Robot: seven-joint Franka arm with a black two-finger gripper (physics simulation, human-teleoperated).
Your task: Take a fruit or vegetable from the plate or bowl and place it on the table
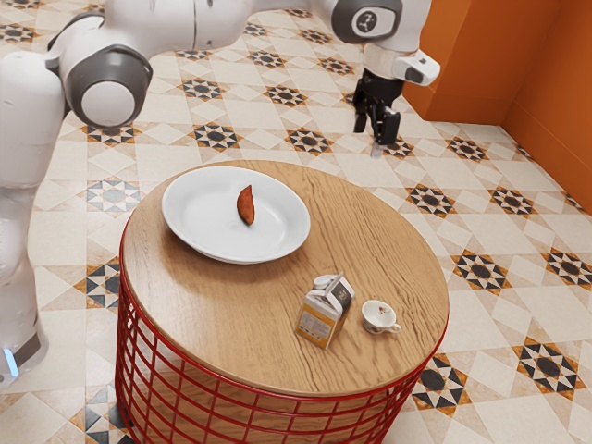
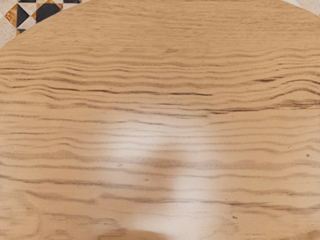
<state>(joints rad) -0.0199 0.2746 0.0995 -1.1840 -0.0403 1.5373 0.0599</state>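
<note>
The end effector (image 1: 376,134) is released. The tapered vegetable (image 1: 246,205), presumably firm and light, is best gripped across its middle.

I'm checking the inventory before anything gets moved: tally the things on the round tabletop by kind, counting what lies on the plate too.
Fruit or vegetable: 1
White plate: 1
Carton: 1
Cup: 1
Total: 4
</note>
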